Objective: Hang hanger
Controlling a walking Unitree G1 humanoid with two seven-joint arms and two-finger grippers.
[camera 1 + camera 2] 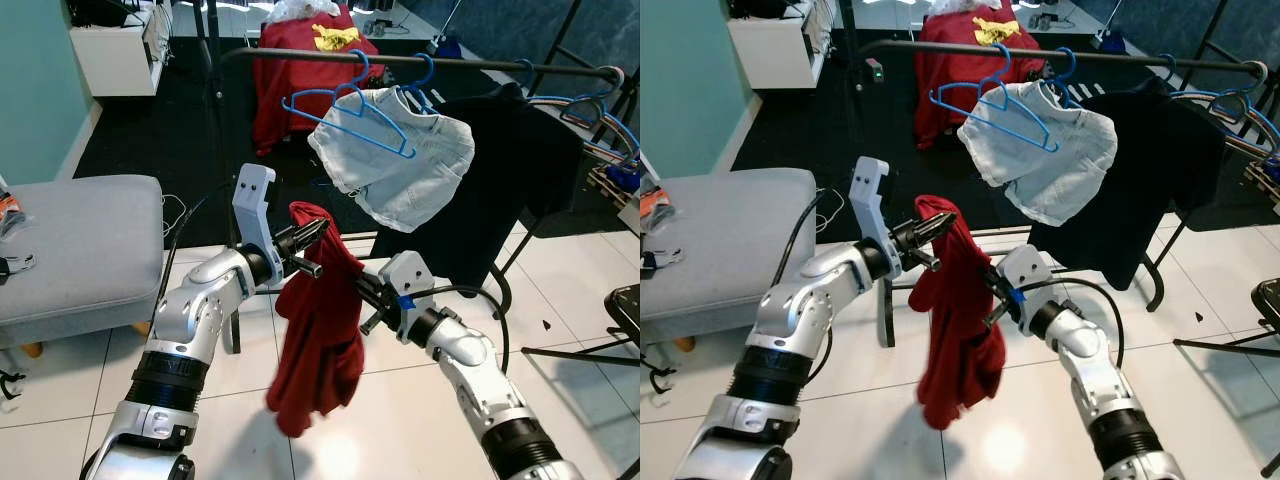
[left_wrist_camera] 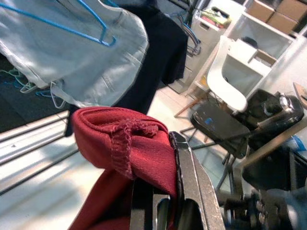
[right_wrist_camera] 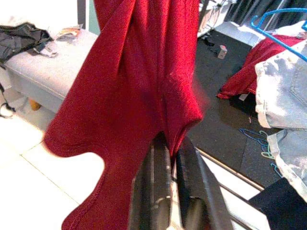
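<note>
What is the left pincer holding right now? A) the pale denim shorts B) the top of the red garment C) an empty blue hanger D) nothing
B: the left pincer is shut on the top fold of the red garment, which hangs down below it; the right pincer grips the same cloth lower down.

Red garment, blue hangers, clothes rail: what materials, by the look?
Red garment: soft knit, likely cotton jersey; matte, limp folds, stitched ribbed edge in the left wrist view. Left gripper and right gripper both pinch it. Blue hangers: thin glossy rod, plastic or coated wire, can't tell which. Clothes rail: dark tube, probably painted metal.
</note>
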